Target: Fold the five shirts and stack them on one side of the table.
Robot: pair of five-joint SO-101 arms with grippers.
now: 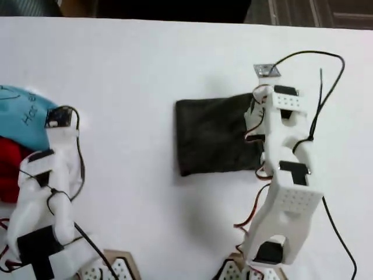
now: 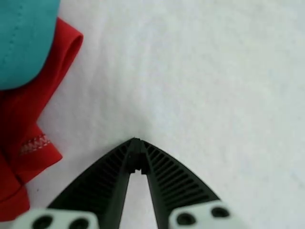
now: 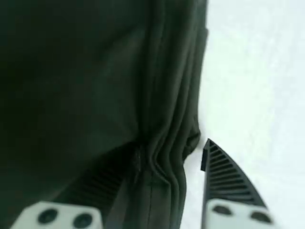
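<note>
The folded dark shirt (image 1: pixel 213 134) lies flat near the middle of the white table (image 1: pixel 128 70), a tidy rectangle. The right arm stands over the shirt's right edge. In the right wrist view, the right end effector (image 3: pixel 174 148) is spread wide, with the shirt's layered folded edge lying between its fingers. One finger is against the dark cloth and the other (image 3: pixel 224 176) is beside the edge over the bare table. It has not closed on the fabric.

At the table's left side, a teal shirt (image 1: pixel 23 114) lies on top of a red shirt (image 1: pixel 11 166), and the left arm stands just beside them. The left end effector (image 2: pixel 137 143) is closed with its fingertips meeting. It holds nothing and points at bare table close to the red shirt's edge. This stack is well apart from the dark shirt.
</note>
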